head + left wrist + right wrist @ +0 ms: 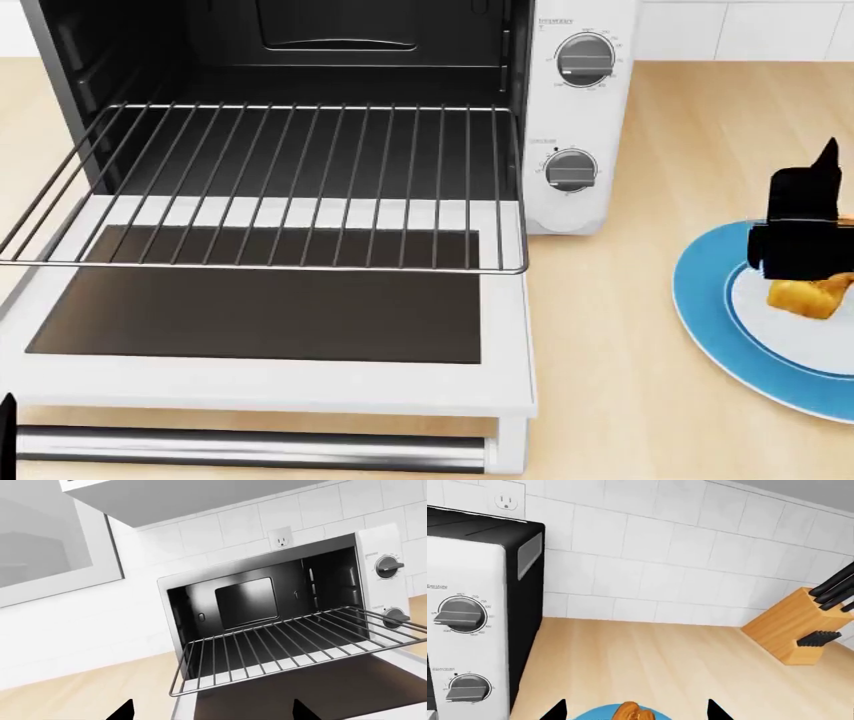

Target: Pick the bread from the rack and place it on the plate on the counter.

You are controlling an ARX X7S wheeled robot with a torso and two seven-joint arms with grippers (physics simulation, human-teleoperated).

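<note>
The bread [805, 294] lies on the white centre of the blue-rimmed plate [714, 320] on the counter [627, 400], right of the oven. My right gripper [801, 225] hangs just above it, open. In the right wrist view the bread [630, 712] sits between the wide-apart fingertips [554, 711] without touching them, on the plate [594, 716]. The rack [267, 180] is pulled out of the oven and is bare; it also shows in the left wrist view [280, 645]. My left gripper [213, 713] is open and empty in front of the oven.
The white toaster oven [577, 120] stands open, its door [267, 310] folded down flat toward me, with a steel handle [254, 447] at the front. A wooden knife block [792, 625] stands on the counter at the far right by the tiled wall.
</note>
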